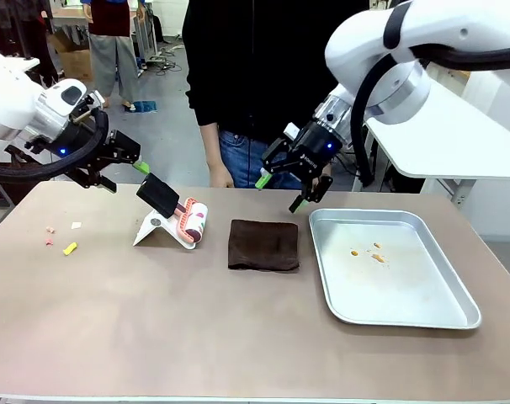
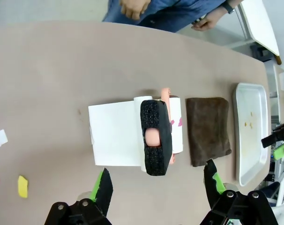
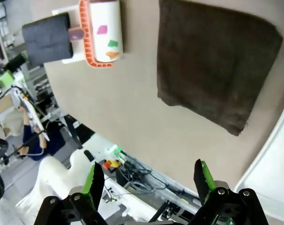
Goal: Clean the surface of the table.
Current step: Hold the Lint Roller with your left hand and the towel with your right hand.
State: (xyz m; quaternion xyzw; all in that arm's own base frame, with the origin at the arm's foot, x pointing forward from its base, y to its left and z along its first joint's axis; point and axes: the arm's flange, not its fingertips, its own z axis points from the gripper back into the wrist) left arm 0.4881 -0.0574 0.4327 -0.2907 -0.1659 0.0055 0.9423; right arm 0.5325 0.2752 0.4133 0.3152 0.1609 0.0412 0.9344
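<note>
Table (image 1: pixel 196 337) beneath both spread jaws, untouched.

Left gripper (image 1: pixel 127 175) is hovering, jaws apart, just beside the black handle of the lint roller (image 1: pixel 175 217), which is leaning on its white stand on the worktop (image 1: pixel 196 328). Right gripper (image 1: pixel 281 192) is hanging, jaws apart, behind the folded brown cloth (image 1: pixel 263 245). Metal tray (image 1: pixel 406 295) is holding orange crumbs (image 1: pixel 369 252). Paper scraps (image 1: pixel 70 248) are lying far left.

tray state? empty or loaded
Nearly empty: the silver tray holds a few small orange bits toward its far half; the rest is bare metal.
</note>
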